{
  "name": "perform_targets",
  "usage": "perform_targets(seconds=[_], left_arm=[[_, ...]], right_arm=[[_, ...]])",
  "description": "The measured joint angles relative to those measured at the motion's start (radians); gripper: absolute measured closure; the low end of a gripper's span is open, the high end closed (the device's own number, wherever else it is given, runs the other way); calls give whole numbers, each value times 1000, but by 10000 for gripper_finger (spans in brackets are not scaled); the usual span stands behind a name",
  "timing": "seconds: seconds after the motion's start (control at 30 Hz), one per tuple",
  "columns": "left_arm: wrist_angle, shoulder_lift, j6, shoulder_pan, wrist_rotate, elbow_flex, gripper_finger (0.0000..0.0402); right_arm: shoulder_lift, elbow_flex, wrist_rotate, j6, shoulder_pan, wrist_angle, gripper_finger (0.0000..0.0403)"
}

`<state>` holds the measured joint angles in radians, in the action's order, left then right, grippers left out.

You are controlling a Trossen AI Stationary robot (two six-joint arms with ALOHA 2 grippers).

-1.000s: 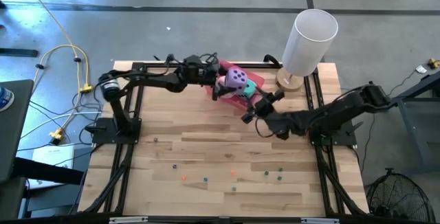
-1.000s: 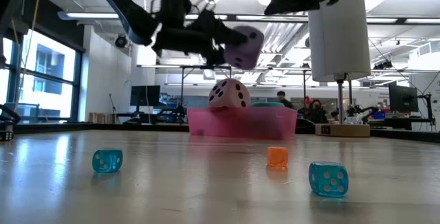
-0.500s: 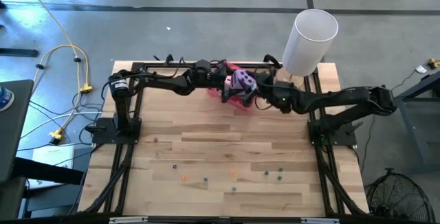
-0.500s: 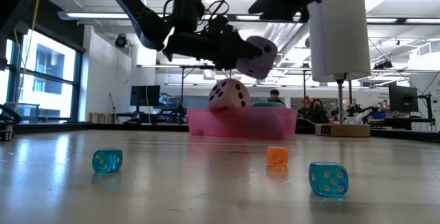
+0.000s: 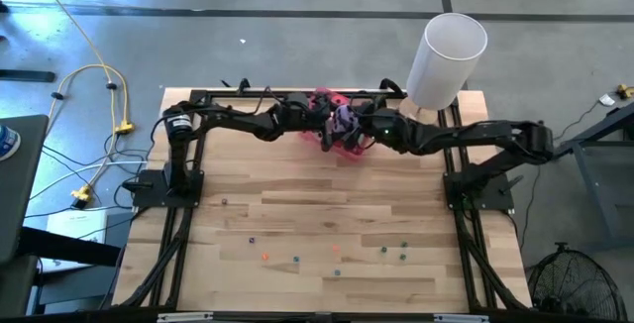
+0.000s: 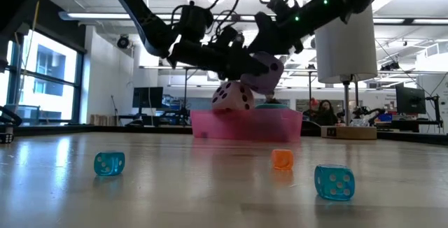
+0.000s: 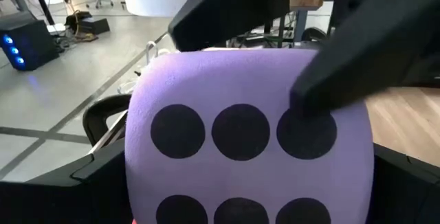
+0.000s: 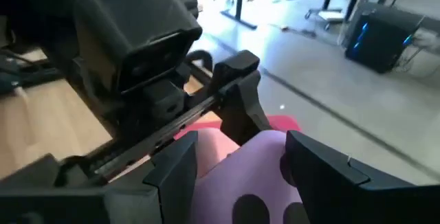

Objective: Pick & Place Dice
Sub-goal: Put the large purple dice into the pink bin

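The wooden table point(image 5: 317, 214) fills the middle of the high view, with a tall white cylinder point(image 5: 446, 60) standing on a round wooden base at its far right corner. Both dark arms reach in from the left and right sides of the table and meet above the pink tray point(image 6: 246, 124), which sits at the middle of that far edge.

The left gripper point(image 5: 332, 125) comes in from the left side with its fingers spread wide around the purple die point(image 6: 264, 70), clamped on two opposite faces; in the left wrist view the die point(image 7: 247, 141) fills the space between the fingers, its six-pip face toward the camera. The die hangs in the air just above the tray. The right gripper point(image 5: 362, 130) comes in from the right and is right against the same die; its two fingers point(image 8: 323, 176) stand half apart on either side of the purple top, and whether they press on it cannot be told.

Inside the tray a pink die point(image 6: 232, 96) rests with its pips showing, and a teal die point(image 6: 269, 105) just peeks over the rim beside it.

On the near half of the table lie many tiny cubes well apart from the tray: in the low view a small blue die point(image 6: 109, 163), a small orange cube point(image 6: 282, 159) and another blue die point(image 6: 334, 182).
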<state>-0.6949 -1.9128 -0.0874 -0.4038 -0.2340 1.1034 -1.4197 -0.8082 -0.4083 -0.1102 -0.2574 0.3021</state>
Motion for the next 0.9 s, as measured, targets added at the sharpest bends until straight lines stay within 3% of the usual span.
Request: perform_targets(seconds=[0.27, 0.9], left_arm=[[-27, -6, 22, -1, 18, -3, 5], [-19, -5, 51, -1, 4, -2, 4]], right_arm=[[5, -4, 16, -94, -47, -171, 192], [-22, -7, 18, -203, -63, -306, 192]])
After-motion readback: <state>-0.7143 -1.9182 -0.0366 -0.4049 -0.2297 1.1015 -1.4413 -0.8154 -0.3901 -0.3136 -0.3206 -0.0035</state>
